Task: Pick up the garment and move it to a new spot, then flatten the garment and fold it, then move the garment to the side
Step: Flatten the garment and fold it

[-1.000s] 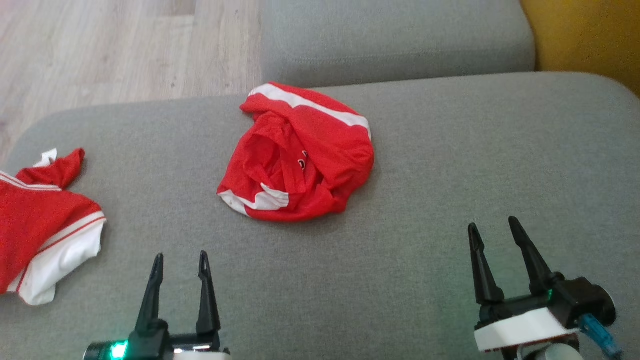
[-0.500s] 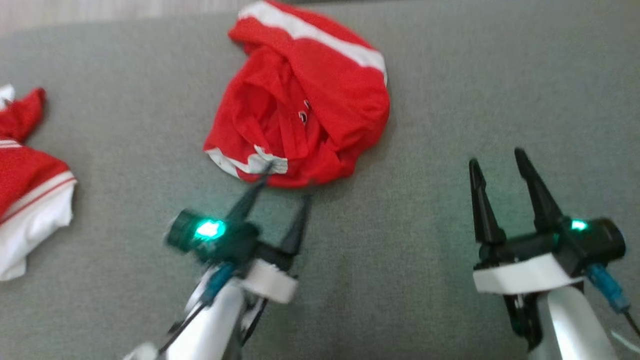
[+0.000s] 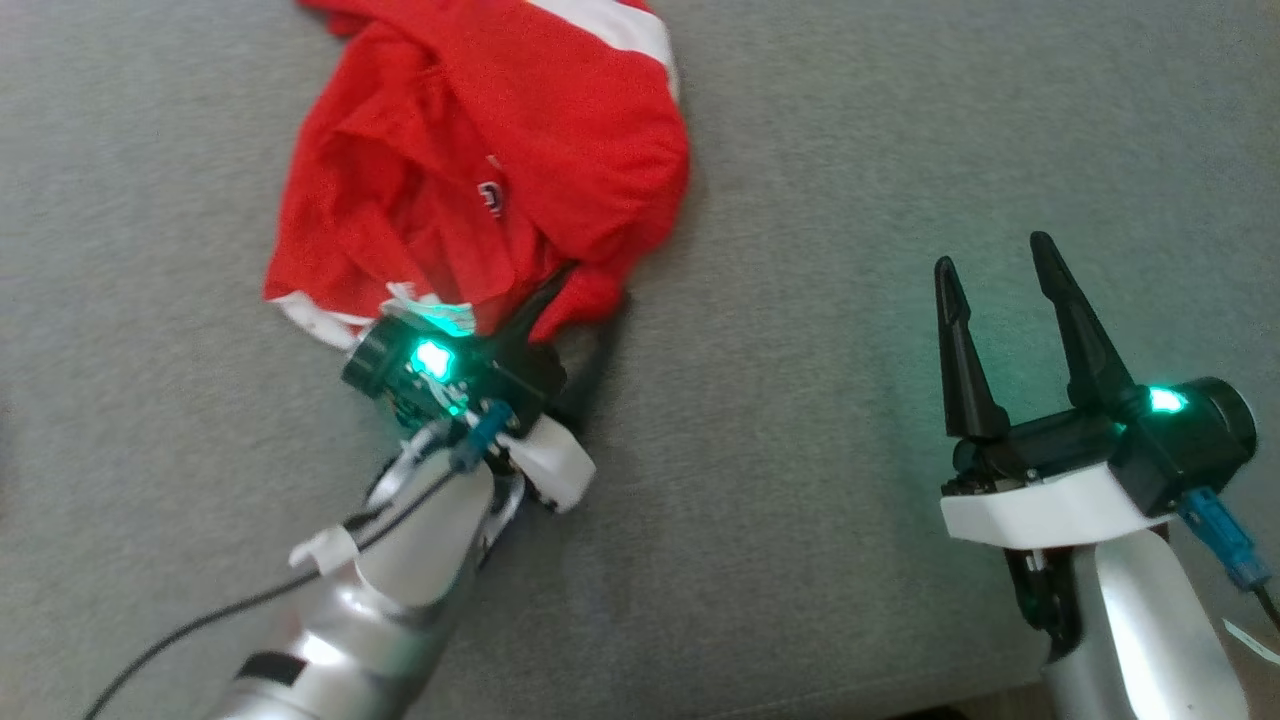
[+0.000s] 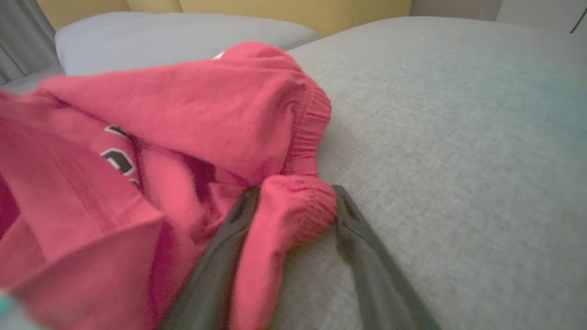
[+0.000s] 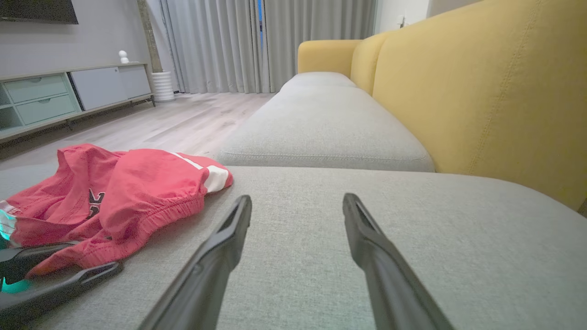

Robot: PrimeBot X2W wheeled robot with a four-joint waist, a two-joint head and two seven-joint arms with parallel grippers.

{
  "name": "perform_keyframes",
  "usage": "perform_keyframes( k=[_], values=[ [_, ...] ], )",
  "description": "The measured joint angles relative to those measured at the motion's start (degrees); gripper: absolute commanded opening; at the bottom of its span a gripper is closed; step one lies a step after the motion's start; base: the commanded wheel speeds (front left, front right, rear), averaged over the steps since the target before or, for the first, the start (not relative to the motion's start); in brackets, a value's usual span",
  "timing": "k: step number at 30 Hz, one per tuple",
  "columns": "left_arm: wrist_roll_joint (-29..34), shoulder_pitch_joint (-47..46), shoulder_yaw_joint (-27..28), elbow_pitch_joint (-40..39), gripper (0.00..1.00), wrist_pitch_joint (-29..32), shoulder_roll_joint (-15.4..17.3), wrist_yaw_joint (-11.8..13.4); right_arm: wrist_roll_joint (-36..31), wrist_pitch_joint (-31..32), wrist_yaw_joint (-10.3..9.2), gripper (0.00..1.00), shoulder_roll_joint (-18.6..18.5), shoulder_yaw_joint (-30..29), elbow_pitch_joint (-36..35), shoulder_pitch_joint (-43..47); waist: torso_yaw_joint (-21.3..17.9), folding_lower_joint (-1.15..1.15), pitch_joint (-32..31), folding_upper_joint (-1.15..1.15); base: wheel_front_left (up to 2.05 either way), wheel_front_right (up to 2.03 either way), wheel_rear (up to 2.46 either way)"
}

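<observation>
barely started tbh: left gripper (image 3: 592, 285) straddles a fold of the bunched red shorts (image 3: 500, 130), grip unclear, right gripper (image 3: 993, 250) wide open, nothing lifted yet

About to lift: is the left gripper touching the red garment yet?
Touching. Left wrist view: a fold of the red garment lies between the fingers of the left gripper, resting against them.

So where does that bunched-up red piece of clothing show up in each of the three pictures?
Head view: the bunched red piece, top, left of centre.
Left wrist view: the piece close up, across the left half.
Right wrist view: the piece far left, below the middle.
Shared landmark: the left gripper, its dark fingers either side of the piece's near fold.
</observation>
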Motion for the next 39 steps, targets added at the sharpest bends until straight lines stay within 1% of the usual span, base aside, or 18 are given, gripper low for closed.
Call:
perform_keyframes(
  k=[1, 3, 6, 11, 17, 21, 24, 28, 30, 34, 35, 36, 39],
  values=[
    [-0.5, -0.6, 0.0, 0.3, 0.0, 0.0, 0.1, 0.0, 0.0, 0.0, 0.01, 1.0, 0.1, 0.0, 0.0, 0.0, -0.7, 0.0, 0.2, 0.0, 0.0, 0.0, 0.0],
    [-1.0, -1.7, 0.0, 0.5, 0.0, 0.0, 0.4, -0.9, 0.1, 0.0, 0.01, 1.0, 0.2, -0.2, 0.0, -0.1, -1.8, 0.01, 0.4, 0.0, 0.0, 0.0, 0.0],
    [-0.5, -2.7, -0.4, -1.0, 0.0, 0.2, 0.8, -1.8, 0.1, 0.0, 0.01, 1.0, 0.3, -0.2, 0.1, -0.1, -2.9, 0.03, -0.1, 0.0, 0.0, 0.0, 0.0],
    [-0.1, -5.9, -1.6, -8.4, 0.0, 0.4, 0.6, -3.6, 1.4, 0.0, 0.01, 1.0, 0.6, 0.2, 0.1, 0.0, -4.1, 0.03, -2.7, 0.0, 0.0, 0.0, 0.0],
    [0.0, -14.5, -1.6, -15.1, 0.0, 0.4, 1.5, -5.0, 2.6, 0.0, 0.01, 1.0, 0.6, 0.7, 0.1, 1.0, -5.3, 0.02, -6.7, 0.0, 0.0, 0.0, 0.0],
    [-3.7, -18.3, 1.5, -18.7, 0.0, 0.3, 2.1, -5.5, 3.2, 0.0, 0.01, 1.0, 0.6, 0.6, 0.1, 2.6, -5.9, 0.02, -9.1, 0.0, 0.0, 0.0, 0.0],
    [-8.2, -18.5, 3.9, -19.4, 0.0, 0.4, 2.2, -5.9, 3.1, 0.0, 0.01, 1.0, 0.6, 0.2, 0.2, 3.9, -5.8, 0.02, -10.7, 0.0, 0.0, 0.0, 0.0],
    [-11.1, -15.5, 5.6, -19.1, 0.0, 1.1, 3.2, -5.9, 3.1, 0.0, 0.01, 1.0, 0.6, -0.6, 0.2, 5.4, -4.6, 0.01, -12.0, 0.0, 0.0, 0.0, 0.0],
    [-12.5, -11.3, 5.9, -18.5, 0.0, 1.1, 4.1, -5.9, 3.1, 0.0, 0.01, 1.0, 0.6, -0.4, 0.1, 5.3, -3.9, 0.01, -12.2, 0.0, 0.0, 0.0, 0.0],
    [-15.2, 0.2, 6.7, -15.8, 0.0, 1.5, 5.5, -5.2, 3.1, 0.0, 0.01, 1.0, 0.6, -1.1, 0.0, 5.3, -2.5, 0.02, -11.8, 0.0, 0.0, 0.0, 0.0],
    [-15.8, 2.9, 6.7, -15.1, 0.0, 1.5, 5.6, -4.9, 3.0, 0.0, 0.01, 1.0, 0.6, -1.3, -0.1, 5.3, -2.1, 0.02, -11.6, 0.0, 0.0, 0.0, 0.0],
    [-15.8, 2.9, 6.7, -15.1, 0.0, 1.5, 5.6, -4.9, 3.0, 0.0, 0.01, 1.0, 0.6, -1.3, -0.1, 5.3, -2.1, 0.02, -11.6, 0.0, 0.0, 0.0, 0.0],
    [-17.2, 8.7, 6.6, -13.0, 0.0, 1.5, 5.3, -4.8, 2.5, 0.0, 0.01, 1.0, 0.6, -1.8, -0.1, 5.3, -0.5, 0.02, -11.2, 0.0, 0.0, 0.0, 0.0]
  ],
)
